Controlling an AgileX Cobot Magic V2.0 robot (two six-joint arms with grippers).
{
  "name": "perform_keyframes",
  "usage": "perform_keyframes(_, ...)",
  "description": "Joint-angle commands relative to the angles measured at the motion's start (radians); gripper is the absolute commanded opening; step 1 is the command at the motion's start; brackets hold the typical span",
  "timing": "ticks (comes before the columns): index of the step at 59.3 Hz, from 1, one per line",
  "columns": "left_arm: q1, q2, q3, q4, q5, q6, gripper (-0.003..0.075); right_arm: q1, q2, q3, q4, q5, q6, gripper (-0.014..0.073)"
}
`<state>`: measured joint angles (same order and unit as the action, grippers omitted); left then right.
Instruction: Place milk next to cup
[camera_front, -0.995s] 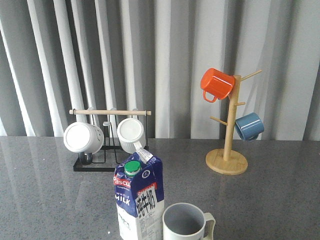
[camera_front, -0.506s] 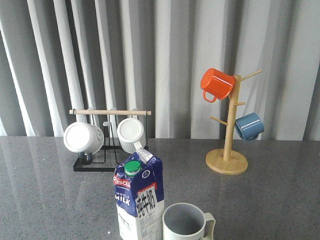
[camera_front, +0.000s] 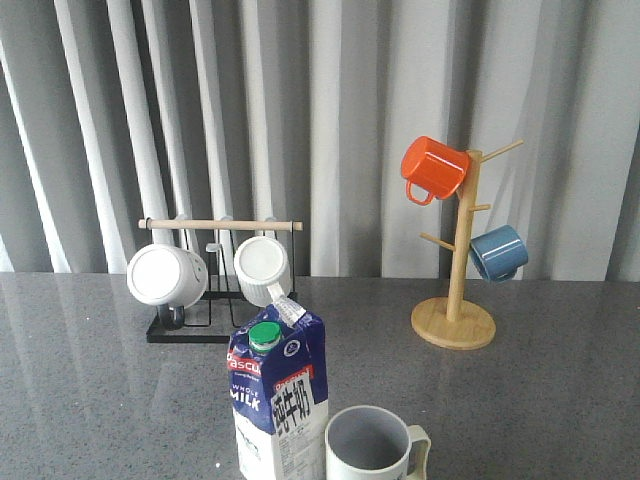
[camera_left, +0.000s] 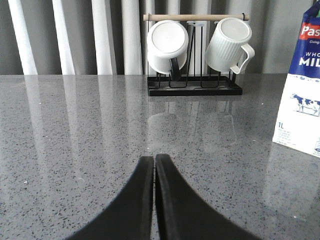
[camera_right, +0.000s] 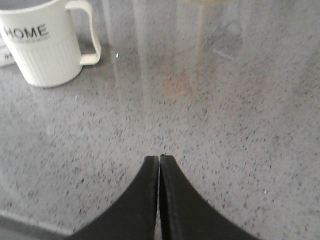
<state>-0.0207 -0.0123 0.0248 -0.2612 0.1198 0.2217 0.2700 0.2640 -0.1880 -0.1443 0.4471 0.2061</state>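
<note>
The left tool (camera_left: 154, 162) has its fingers pressed together on nothing, low over bare desk (camera_left: 75, 125). Ahead of it and off to its right stands the milk (camera_left: 302, 85), upright and well clear of the fingertips; farther ahead, at the back of the desk, a black rack (camera_left: 195, 87) holds two white mugs (camera_left: 167, 40).

The right tool (camera_right: 159, 162) is likewise pressed together and empty, over open desk. Ahead and to its left sits the cup (camera_right: 42, 42), "HOME" facing the tool, handle turned toward the tool's side of it, well apart from the fingertips.

In the front view the milk (camera_front: 278, 400) and cup (camera_front: 372, 445) stand just beside each other, carton on the left, both upright; whether they touch cannot be told. Neither arm shows in that view. Behind to the right, a wooden tree (camera_front: 457, 300) carries an orange mug (camera_front: 433, 168) and a blue mug (camera_front: 498, 252).

Over the last second nothing in the front view has shifted: carton, cup and both stands sit exactly where they were. With the carton free-standing by the cup and both tools empty and clear, the placement looks done; I judge the task complete or at its resting end, with no further move called for.
</note>
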Motion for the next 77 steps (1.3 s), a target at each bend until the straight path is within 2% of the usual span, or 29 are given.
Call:
perform_keyframes(1, 0.0, -0.01, -0.015, -0.014, -0.078, -0.002, -0.0007, -0.059, -0.057, 0.032, -0.006, -0.221, 0.002, -0.0006)
perform_keyframes(6, 0.0, -0.01, -0.015, -0.014, -0.078, -0.002, -0.0007, -0.112, -0.132, 0.098, -0.002, -0.308, 0.003, -0.0006)
perform_keyframes(12, 0.0, -0.01, -0.015, -0.014, -0.078, -0.002, -0.0007, -0.189, -0.196, 0.18, 0.061, -0.38, 0.003, -0.0006)
perform_keyframes(19, 0.0, -0.01, -0.015, -0.014, -0.078, -0.002, -0.0007, -0.269, -0.249, 0.225, 0.144, -0.399, 0.001, -0.0006)
perform_keyframes(25, 0.0, -0.01, -0.015, -0.014, -0.078, -0.002, -0.0006, -0.314, -0.28, 0.225, 0.144, -0.409, -0.032, -0.0006)
perform_keyframes(36, 0.0, -0.01, -0.015, -0.014, -0.078, -0.002, -0.0006, -0.319, -0.286, 0.225, 0.144, -0.42, -0.119, -0.0006)
perform_keyframes(77, 0.0, -0.01, -0.015, -0.014, -0.078, -0.001, -0.0006, -0.318, -0.286, 0.224, 0.117, -0.447, -0.116, -0.0006)
